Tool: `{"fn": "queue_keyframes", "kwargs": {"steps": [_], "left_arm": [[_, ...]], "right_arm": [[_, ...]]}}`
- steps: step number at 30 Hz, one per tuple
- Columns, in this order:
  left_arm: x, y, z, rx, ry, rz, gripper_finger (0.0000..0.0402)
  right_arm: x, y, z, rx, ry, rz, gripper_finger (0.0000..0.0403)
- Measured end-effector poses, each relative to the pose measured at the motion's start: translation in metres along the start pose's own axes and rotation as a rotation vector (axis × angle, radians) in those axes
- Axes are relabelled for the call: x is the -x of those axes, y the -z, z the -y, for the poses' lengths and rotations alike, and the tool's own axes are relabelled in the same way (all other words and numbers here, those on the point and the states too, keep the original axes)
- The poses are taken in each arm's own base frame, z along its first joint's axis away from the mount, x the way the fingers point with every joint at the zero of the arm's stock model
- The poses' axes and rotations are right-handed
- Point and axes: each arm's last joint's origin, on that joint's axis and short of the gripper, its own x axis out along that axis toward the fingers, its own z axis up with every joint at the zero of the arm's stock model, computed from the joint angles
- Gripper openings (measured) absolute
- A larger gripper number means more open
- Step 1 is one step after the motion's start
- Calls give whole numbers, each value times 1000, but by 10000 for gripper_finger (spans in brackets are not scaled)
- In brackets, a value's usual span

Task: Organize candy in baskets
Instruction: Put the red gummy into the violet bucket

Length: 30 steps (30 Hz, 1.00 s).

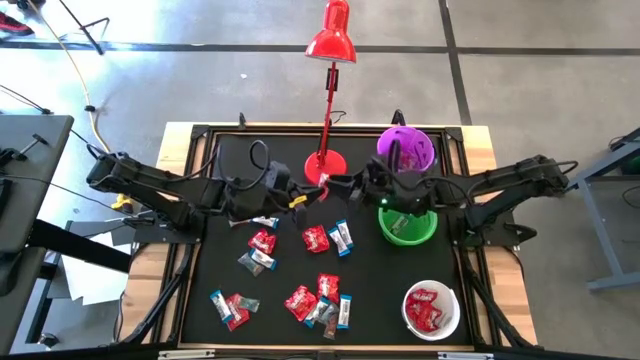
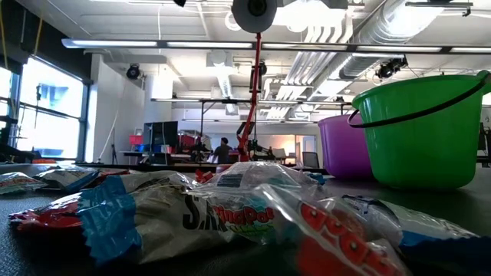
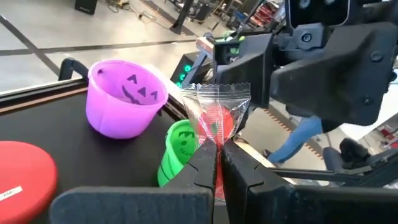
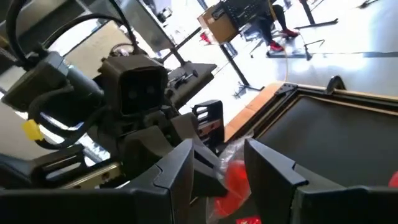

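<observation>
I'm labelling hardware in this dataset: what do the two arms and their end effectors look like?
Both arms, left and right, are dark, jointed and boxy, with black cables looping along them. The left end effector has angular black fingers; so does the right end effector. Green lights glow on the right wrist.

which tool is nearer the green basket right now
Right. The right tool hovers just beside the green basket, toward the lamp base. The left tool, gripping a red candy, is beyond it.
</observation>
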Motion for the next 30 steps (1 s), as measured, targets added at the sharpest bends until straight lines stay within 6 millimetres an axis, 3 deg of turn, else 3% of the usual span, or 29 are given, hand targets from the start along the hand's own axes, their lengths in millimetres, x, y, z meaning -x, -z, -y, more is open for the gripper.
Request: {"fn": "queue_keyframes", "kwargs": {"steps": [14, 18, 24, 30], "left_arm": [[-8, 0, 6, -31, 43, 61, 0], [-8, -1, 6, -44, 42, 62, 0], [-8, 0, 6, -51, 38, 61, 1], [-8, 1, 7, -142, 90, 25, 8]], "right_arm": [[-15, 4, 6, -11, -22, -23, 129], [-15, 4, 6, -11, -15, -16, 95], [-14, 4, 6, -9, -13, -15, 13], [-14, 4, 6, -2, -12, -19, 15]]}}
